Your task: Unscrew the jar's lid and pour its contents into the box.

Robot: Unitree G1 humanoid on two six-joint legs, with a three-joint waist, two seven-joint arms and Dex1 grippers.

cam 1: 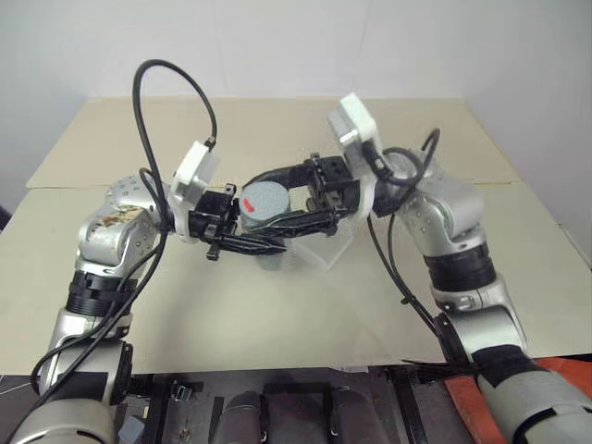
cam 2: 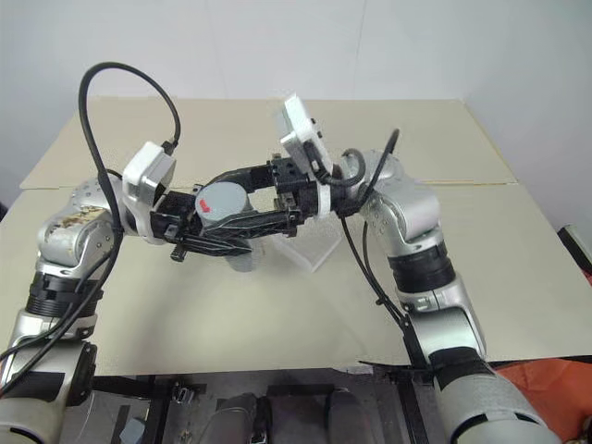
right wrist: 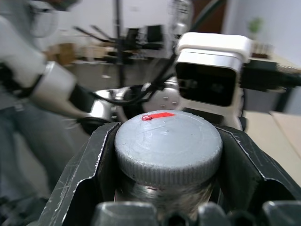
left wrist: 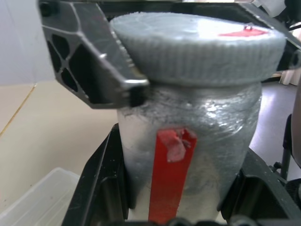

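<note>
Jar [left wrist: 188,155] stood upright in the closed left claw [cam 1: 248,242]; right claw [right wrist: 168,165] clamped its lid [cam 1: 265,201] (level, from the opposite side).

2 head views look down over table [cam 1: 277,314]; both wrist views close on lid [right wrist: 168,143].

We see a beige table [cam 1: 277,314] under a plain white wall [cam 1: 277,46] at twelve o'clock.
</note>
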